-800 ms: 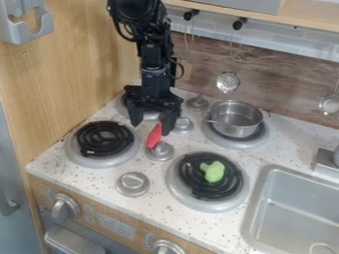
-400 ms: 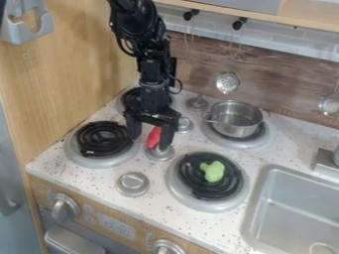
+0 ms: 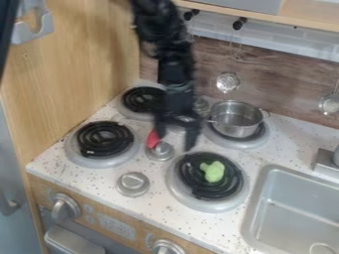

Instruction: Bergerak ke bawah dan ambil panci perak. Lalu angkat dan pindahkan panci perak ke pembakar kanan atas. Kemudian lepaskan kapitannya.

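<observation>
The end effector (image 3: 175, 133), released with its fingers spread, hangs beside the round, shiny metal pot (image 3: 236, 120) on the upper right burner (image 3: 248, 144), with speckled counter (image 3: 286, 149) between that burner and the smooth-walled sink (image 3: 298, 208).

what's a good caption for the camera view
Black gripper, fingers open, over a toy stove, silver pot on the back right burner.

Speckled counter (image 3: 99, 176), bearing four black-coiled burners: upper left (image 3: 142, 99) and lower left (image 3: 102, 139) are lying uncovered; upper right (image 3: 246, 144) is supporting a silver pot (image 3: 232, 130), upright; lower right (image 3: 179, 194) is holding a green lump (image 3: 213, 171). Grey knobs (image 3: 132, 183) are standing among them. Sink (image 3: 255, 198) is occupying the right.
</observation>
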`<state>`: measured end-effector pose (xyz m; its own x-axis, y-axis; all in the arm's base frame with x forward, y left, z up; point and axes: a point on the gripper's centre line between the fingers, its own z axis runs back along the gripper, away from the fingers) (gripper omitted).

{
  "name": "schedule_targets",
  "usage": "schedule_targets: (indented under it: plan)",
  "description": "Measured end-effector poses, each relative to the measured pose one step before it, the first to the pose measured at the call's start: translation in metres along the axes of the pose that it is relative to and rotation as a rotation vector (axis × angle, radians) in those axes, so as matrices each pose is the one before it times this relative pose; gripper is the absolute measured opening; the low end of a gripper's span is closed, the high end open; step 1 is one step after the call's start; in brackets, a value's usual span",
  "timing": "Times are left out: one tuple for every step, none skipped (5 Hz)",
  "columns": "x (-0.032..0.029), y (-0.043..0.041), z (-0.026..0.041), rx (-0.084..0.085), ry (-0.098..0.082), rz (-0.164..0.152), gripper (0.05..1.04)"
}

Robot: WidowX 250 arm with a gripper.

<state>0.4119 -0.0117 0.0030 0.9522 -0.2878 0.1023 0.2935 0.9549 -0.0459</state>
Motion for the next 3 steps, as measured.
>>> schedule_targets:
  plan:
    - [0.02795,-0.02351,0.012,-0.0125,-0.0853,-0.1387,0.998]
    - [0.02413,-0.01024,-0.00036,-0.0038,-0.0678,-0.0912,0.998]
    - [0.02904,-0.00477,-0.00743,-0.0005,-0.0434,-0.0604,0.998]
